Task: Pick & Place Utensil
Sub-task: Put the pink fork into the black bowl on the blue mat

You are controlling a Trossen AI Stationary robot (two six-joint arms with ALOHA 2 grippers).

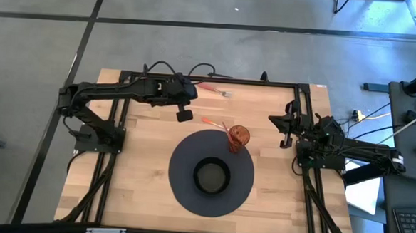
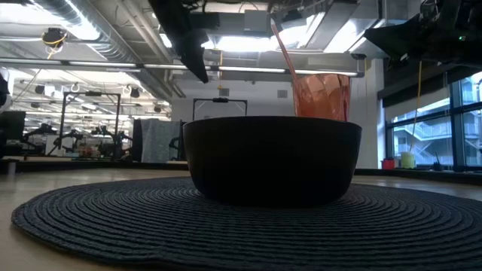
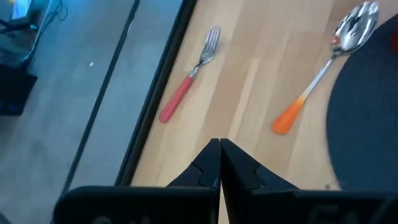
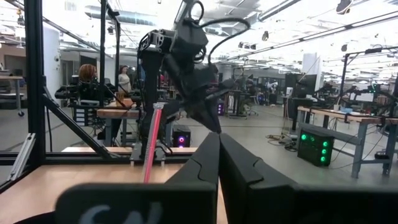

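Note:
A fork (image 3: 189,74) with a red handle lies flat on the wooden table near its far edge, also in the high view (image 1: 213,90). A spoon (image 3: 317,74) with an orange handle lies beside the dark round mat (image 1: 185,151), its bowl at the mat's rim. An orange cup (image 1: 238,138) stands on the mat's far part, with a red-handled utensil (image 2: 285,53) leaning in it. A black bowl (image 1: 211,175) sits at the mat's middle. My left gripper (image 3: 220,144) hangs shut and empty above the table, between the fork and the spoon. My right gripper (image 1: 287,131) waits shut at the table's right side.
A black frame rail (image 1: 210,79) runs along the table's far edge just behind the fork. Bare wood lies left of the mat (image 1: 141,163) and right of it (image 1: 276,184). People stand in the room beyond the table (image 4: 87,78).

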